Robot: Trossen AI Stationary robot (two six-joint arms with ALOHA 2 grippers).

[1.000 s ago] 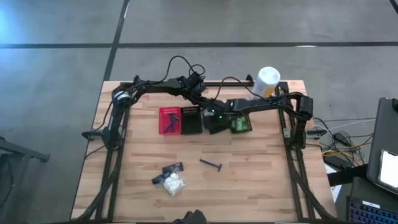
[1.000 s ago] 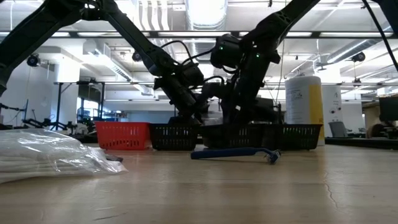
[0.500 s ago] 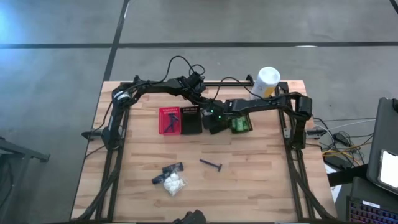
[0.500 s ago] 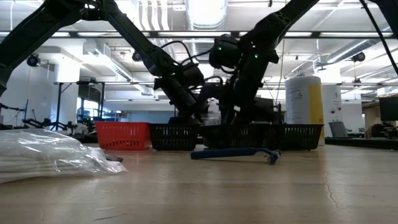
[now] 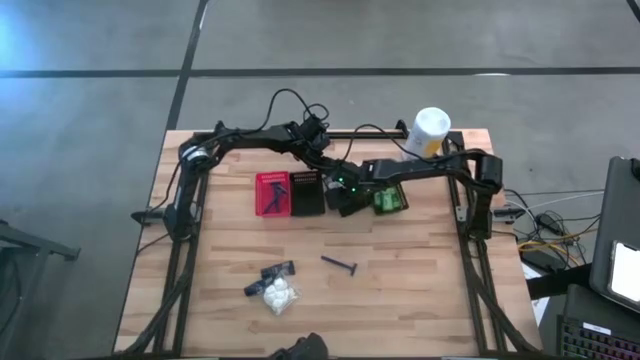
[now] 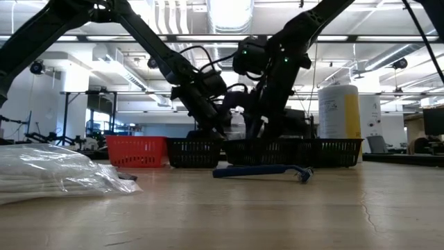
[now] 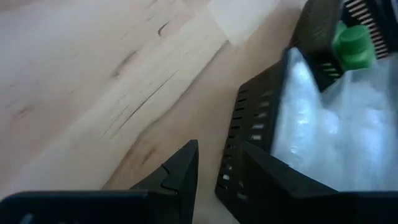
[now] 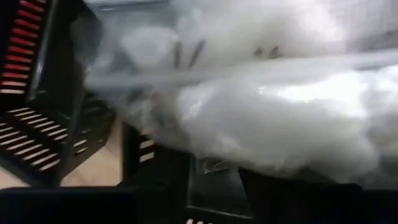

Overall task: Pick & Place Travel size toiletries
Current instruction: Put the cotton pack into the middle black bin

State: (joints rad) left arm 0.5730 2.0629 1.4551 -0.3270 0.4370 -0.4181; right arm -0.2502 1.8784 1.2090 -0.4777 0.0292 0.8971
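Observation:
A black mesh basket stands between another black basket and one holding bright green packets. White plastic-wrapped bundles fill it. My right gripper is open just above those bundles. My left gripper is open at the same basket's wall, one finger outside and one inside. On the near part of the table lie another white bundle, black stick pieces and a slim dark-blue razor. My left gripper straddles the black basket's wall. The outer finger stands clear of the wall, with wood showing between them. The inner finger merges with the wall, so I cannot tell if it touches. My right gripper is close over the bundles, and I cannot tell whether it touches them.
A red basket sits left of the black ones. The tall white-and-yellow canister stands at the far right corner. Both arms cross over the basket row. The table's near right area is bare wood.
My right gripper has opened a little wider over the black basket; the rest has kept still.

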